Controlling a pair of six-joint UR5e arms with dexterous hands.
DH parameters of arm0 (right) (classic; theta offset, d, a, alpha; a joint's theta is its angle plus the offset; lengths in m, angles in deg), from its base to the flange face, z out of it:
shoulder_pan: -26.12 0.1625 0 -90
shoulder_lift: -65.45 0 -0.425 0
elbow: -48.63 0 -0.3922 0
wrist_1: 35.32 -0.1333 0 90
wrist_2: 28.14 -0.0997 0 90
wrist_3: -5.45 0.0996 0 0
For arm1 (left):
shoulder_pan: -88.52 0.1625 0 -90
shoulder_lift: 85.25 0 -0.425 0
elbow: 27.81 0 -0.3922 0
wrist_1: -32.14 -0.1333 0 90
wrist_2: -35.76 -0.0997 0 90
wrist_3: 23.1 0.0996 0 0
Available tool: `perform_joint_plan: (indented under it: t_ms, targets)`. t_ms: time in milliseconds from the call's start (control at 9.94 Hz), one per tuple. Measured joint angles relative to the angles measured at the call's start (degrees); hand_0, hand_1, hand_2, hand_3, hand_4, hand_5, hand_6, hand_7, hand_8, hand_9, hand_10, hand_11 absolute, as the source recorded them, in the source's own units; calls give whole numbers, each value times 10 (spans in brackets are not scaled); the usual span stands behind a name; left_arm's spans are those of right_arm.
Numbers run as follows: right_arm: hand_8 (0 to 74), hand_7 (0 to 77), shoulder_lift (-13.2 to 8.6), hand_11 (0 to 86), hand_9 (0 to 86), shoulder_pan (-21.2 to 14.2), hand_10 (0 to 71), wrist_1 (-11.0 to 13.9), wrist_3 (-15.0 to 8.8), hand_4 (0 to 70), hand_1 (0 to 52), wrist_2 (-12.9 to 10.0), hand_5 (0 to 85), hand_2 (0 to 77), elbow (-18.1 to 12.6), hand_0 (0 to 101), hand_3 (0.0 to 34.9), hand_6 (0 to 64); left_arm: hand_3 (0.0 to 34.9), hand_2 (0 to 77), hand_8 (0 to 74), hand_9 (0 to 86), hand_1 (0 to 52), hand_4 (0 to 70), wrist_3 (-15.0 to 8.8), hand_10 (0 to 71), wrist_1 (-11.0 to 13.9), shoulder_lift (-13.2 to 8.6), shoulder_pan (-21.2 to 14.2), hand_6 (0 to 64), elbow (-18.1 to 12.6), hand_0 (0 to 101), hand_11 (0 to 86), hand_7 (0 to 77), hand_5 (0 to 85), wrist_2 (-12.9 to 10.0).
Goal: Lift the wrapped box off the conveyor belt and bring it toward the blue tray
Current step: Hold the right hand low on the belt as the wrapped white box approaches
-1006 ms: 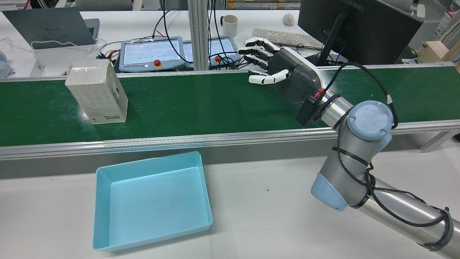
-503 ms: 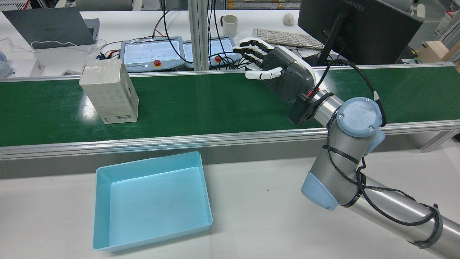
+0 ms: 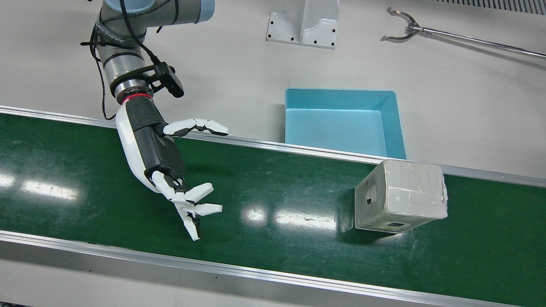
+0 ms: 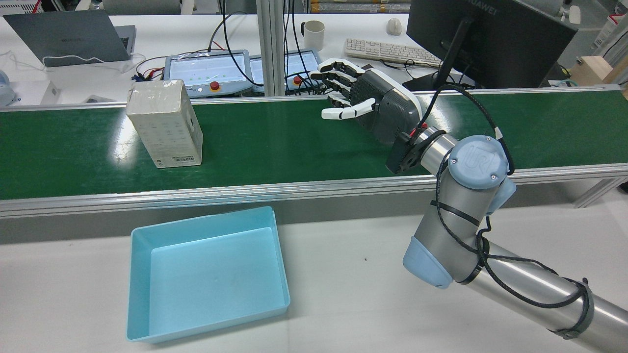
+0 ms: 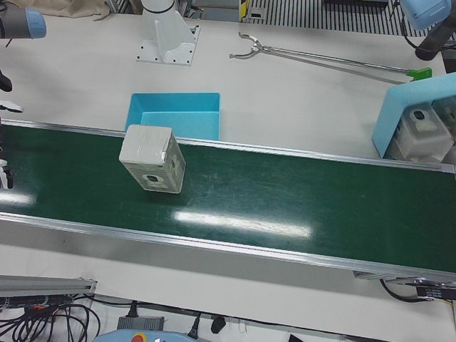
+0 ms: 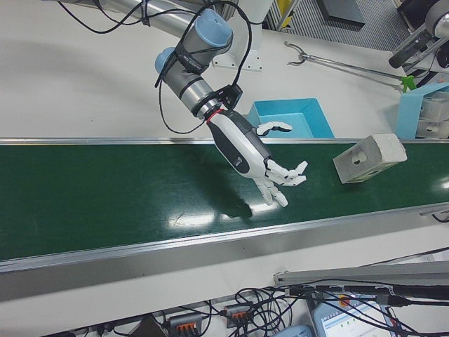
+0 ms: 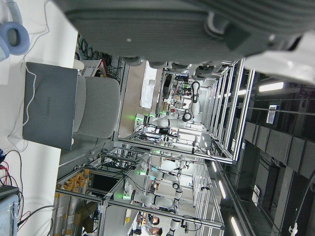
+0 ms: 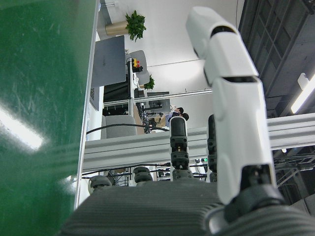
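The wrapped box (image 4: 164, 125), pale and taped, stands on the green conveyor belt (image 4: 294, 142) at its left part in the rear view. It also shows in the front view as the box (image 3: 401, 196), just past the blue tray (image 3: 337, 128). That tray (image 4: 211, 274) sits empty on the white table in front of the belt. My right hand (image 4: 368, 100) hovers open over the belt, fingers spread toward the box, well apart from it; the front view shows the same hand (image 3: 164, 166). Of my left hand only a strip of grey palm (image 7: 197, 19) shows.
A long grabber tool (image 3: 426, 32) and an arm pedestal (image 3: 305, 21) lie on the table behind the tray. Beyond the belt are teach pendants (image 4: 206, 71), a monitor (image 4: 490, 34) and a keyboard. A blue bin (image 5: 420, 121) stands by the belt's end.
The box has ridden the belt to the right in the rear view, toward my right hand. That hand has moved left over the belt, still open.
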State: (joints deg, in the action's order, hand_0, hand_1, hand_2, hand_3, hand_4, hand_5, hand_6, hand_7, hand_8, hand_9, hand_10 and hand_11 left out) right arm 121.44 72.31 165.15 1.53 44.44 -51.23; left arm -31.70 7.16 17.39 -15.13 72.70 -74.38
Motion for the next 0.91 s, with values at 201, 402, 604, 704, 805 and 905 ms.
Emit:
perform_joint_plan:
  t_ms: [201, 402, 604, 704, 805, 905]
  targets:
    - [0, 251, 3, 16, 54, -2, 0, 1, -1, 98, 142, 1, 376, 191, 3, 486, 230, 38, 0, 5, 0, 0, 0, 0, 0, 5, 0, 0, 0, 0, 0, 0, 0, 0, 11, 0]
    - [0, 251, 3, 16, 49, -2, 0, 1, -1, 76, 142, 1, 376, 175, 4, 477, 236, 38, 0, 5, 0, 0, 0, 0, 0, 5, 0, 0, 0, 0, 0, 0, 0, 5, 11, 0]
    - [0, 240, 3, 16, 49, 2, 0, 1, 0, 87, 109, 1, 365, 136, 4, 465, 273, 22, 0, 5, 0, 0, 0, 0, 0, 5, 0, 0, 0, 0, 0, 0, 0, 0, 11, 0]
    - [0, 240, 3, 16, 49, 4, 0, 1, 0, 87, 109, 1, 365, 136, 5, 465, 273, 22, 0, 5, 0, 0, 0, 0, 0, 0, 0, 0, 0, 0, 0, 0, 0, 0, 11, 0]
    - [0, 229, 3, 16, 49, 5, 0, 1, 0, 87, 115, 1, 365, 153, 5, 464, 278, 16, 0, 5, 0, 0, 0, 0, 0, 5, 0, 0, 0, 0, 0, 0, 0, 0, 11, 0]
    - [0, 240, 3, 16, 49, 6, 0, -1, 0, 104, 142, 0, 376, 202, 8, 465, 270, 27, 0, 5, 0, 0, 0, 0, 0, 5, 0, 0, 0, 0, 0, 0, 0, 0, 11, 0]
